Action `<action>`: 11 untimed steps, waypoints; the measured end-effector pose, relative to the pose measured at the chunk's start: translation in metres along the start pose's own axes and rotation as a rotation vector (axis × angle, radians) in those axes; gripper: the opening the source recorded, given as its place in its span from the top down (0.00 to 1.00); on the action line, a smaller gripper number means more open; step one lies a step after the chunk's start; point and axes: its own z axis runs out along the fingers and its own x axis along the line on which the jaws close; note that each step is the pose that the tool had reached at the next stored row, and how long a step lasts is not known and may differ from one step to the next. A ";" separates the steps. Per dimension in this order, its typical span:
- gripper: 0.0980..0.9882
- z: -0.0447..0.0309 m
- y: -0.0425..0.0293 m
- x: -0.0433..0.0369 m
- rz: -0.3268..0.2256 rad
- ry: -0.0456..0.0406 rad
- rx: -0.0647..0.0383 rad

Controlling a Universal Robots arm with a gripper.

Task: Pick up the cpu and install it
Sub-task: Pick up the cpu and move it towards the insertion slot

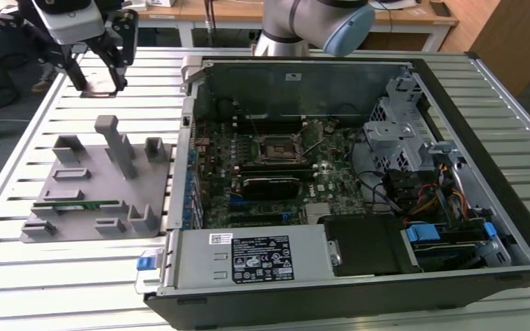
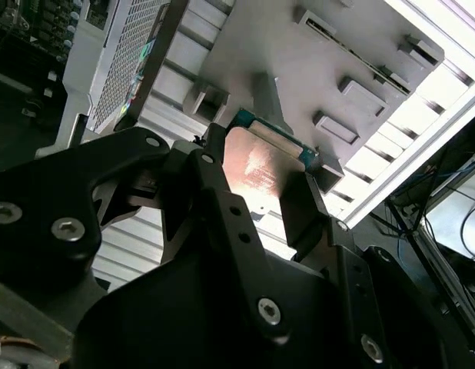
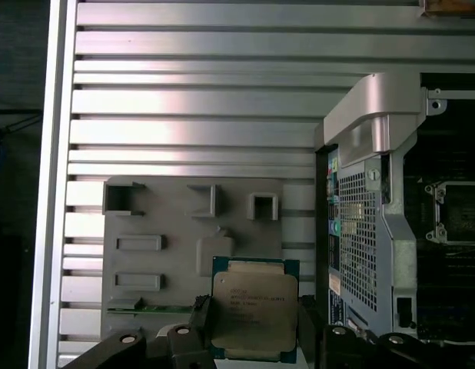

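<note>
The cpu (image 3: 254, 307) is a flat square chip with a silvery top and a thin green rim. It hangs in the air above the grey parts holder (image 3: 168, 215), and my gripper (image 3: 253, 327) is shut on its two opposite edges. In the second wrist view the cpu (image 2: 257, 173) shows its shiny face between the black fingers (image 2: 303, 211). In the exterior view my gripper (image 1: 96, 81) is high at the exterior view's far left, over the slatted table and behind the holder (image 1: 99, 189). The black-framed socket (image 1: 275, 148) lies inside the open computer case, well away from the cpu.
The open computer case (image 1: 486, 227) stands at the exterior view's right, with tall metal walls, a drive cage (image 1: 399, 131) and cables. A green memory stick (image 1: 76, 205) lies in the holder among upright grey posts (image 1: 118, 148). The arm's base (image 1: 311, 27) stands behind the case.
</note>
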 end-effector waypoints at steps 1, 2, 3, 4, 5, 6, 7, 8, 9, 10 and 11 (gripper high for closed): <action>0.51 0.0000 0.0001 -0.0017 0.000 -0.0001 0.000; 0.51 0.0000 0.0002 -0.0035 0.000 0.0000 0.000; 0.51 -0.0001 0.0002 -0.0052 0.000 0.0000 0.000; 0.51 -0.0001 0.0003 -0.0069 0.000 0.0000 0.000; 0.51 -0.0001 0.0004 -0.0086 0.000 0.0000 0.000; 0.51 -0.0001 0.0005 -0.0104 0.000 -0.0001 0.000; 0.51 -0.0001 0.0005 -0.0121 0.000 0.0000 0.000; 0.51 -0.0001 0.0006 -0.0140 0.000 0.0000 0.000; 0.51 -0.0001 0.0007 -0.0158 0.000 -0.0001 0.000; 0.51 -0.0002 0.0007 -0.0176 0.000 0.0000 0.000; 0.51 -0.0002 0.0008 -0.0193 0.000 0.0000 0.000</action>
